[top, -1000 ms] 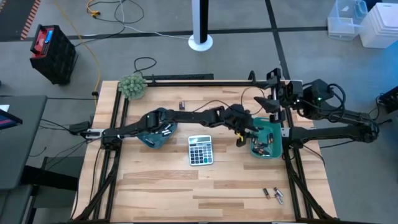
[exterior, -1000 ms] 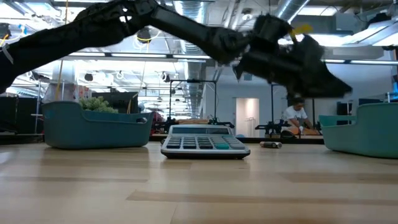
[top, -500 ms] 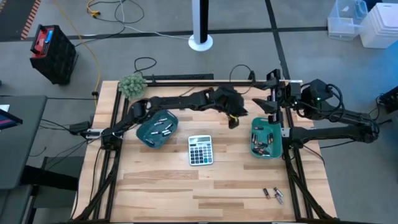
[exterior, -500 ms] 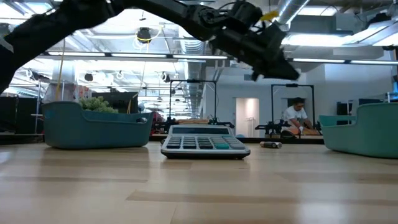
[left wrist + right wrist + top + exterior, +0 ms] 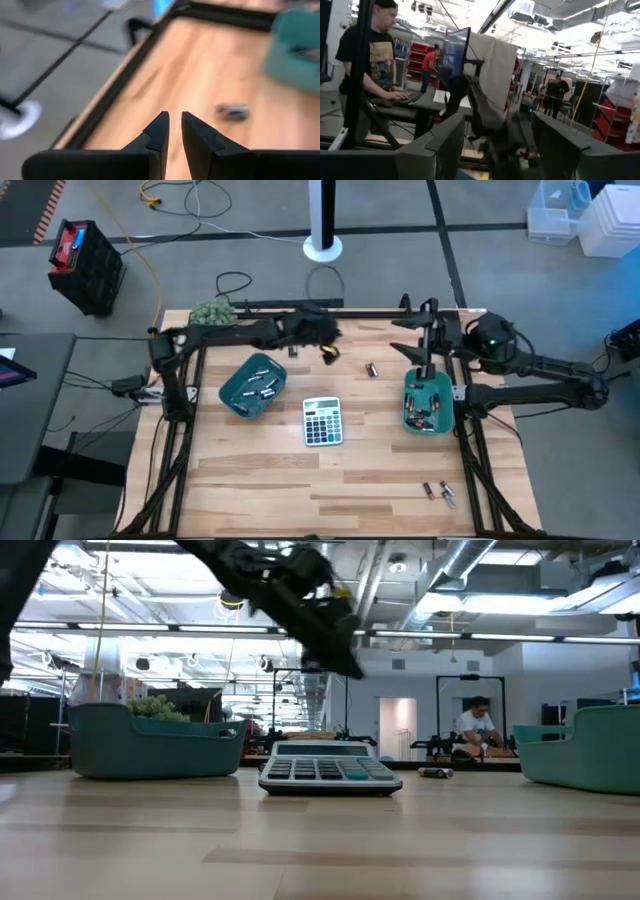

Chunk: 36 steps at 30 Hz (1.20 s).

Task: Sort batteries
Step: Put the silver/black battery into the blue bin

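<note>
High view: the left claw (image 5: pixel 331 352) hangs over the wooden tabletop's (image 5: pixel 260 470) far edge; small cylindrical batteries (image 5: pixel 260 387) fill both teal plastic trays (image 5: pixel 232 398).

Left wrist view: its fingers (image 5: pixel 156 135) are nearly pressed together, pinching nothing.

Right wrist view: the right claw (image 5: pixel 492 145) is spread wide.

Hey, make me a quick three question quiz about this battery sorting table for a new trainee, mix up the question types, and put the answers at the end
1. True or false: the calculator lies between the two teal trays.
2. Which gripper is above the table's far edge with its fingers nearly together and nothing between them? A) left B) right
3. Fill in: a few loose batteries lie near the table's front ______ corner in the high view.

Key
1. True: left tray, right tray.
2. A, the left gripper; the right gripper is open above the right tray.
3. right
</note>
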### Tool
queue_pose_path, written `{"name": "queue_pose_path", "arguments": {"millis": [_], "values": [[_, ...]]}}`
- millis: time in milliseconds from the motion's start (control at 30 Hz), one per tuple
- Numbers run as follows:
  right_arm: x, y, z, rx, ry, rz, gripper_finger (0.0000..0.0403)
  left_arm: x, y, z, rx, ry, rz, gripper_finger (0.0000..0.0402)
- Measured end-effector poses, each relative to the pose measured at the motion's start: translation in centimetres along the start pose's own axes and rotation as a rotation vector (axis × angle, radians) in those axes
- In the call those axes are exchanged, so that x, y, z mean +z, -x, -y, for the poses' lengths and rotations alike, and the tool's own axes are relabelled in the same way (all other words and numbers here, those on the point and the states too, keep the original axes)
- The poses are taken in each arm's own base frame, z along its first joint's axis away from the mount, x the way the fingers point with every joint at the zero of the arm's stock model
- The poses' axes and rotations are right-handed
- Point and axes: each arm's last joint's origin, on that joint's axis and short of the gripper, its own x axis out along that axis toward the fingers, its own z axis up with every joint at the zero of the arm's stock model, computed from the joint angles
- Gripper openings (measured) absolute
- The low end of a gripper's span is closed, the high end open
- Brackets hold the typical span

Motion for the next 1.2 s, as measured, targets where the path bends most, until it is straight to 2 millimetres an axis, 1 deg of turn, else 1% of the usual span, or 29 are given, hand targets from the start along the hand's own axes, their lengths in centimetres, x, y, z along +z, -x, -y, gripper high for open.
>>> {"name": "queue_pose_path", "arguments": {"millis": [100, 200, 267, 333, 433, 567, 667, 800, 933, 1100, 1200], "values": [[-1.8, 0.1, -0.3, -0.035, 0.0, -0.006, 0.0244, -0.9, 1.5, -1.8, 0.064, 0.001, -0.09, 0.0047], [-3.8, 0.5, -0.7, -0.055, -0.012, 0.01, 0.0244, -2.0, 1.8, -3.1, 0.085, 0.008, -0.2, 0.006], [-5.3, 0.8, -0.9, -0.077, -0.033, 0.003, 0.0244, -2.5, 1.8, -3.8, 0.092, 0.006, -0.242, 0.0075], [-6.8, 1.2, -1.2, -0.104, -0.053, -0.033, 0.0244, -2.9, 2.0, -4.5, 0.097, 0.0, -0.286, 0.0093], [-8.6, 1.9, -1.4, -0.161, -0.081, -0.102, 0.0244, -3.6, 2.1, -5.4, 0.075, -0.002, -0.353, 0.0119], [-10.5, 2.2, -1.4, -0.201, -0.139, -0.213, 0.0244, -3.9, 2.2, -6.2, 0.081, 0.029, -0.37, 0.0138], [-11.8, 2.1, -1.4, -0.21, -0.178, -0.303, 0.0244, -3.9, 2.2, -6.6, 0.091, 0.039, -0.366, 0.0138], [-12.8, 1.7, -1.1, -0.227, -0.198, -0.351, 0.0244, -4.1, 2.2, -7.1, 0.066, 0.049, -0.376, 0.0134], [-13.4, 0.3, -0.5, -0.24, -0.204, -0.399, 0.0244, -4.2, 2.3, -7.3, 0.053, 0.053, -0.386, 0.0133], [-14.7, -3.0, 0.0, -0.216, -0.166, -0.484, 0.0244, -3.4, 2.9, -7.7, 0.063, 0.053, -0.338, 0.0133], [-15.7, -4.8, 0.2, -0.193, -0.122, -0.529, 0.0244, -4.0, 2.9, -8.1, 0.063, 0.047, -0.384, 0.0133]]}}
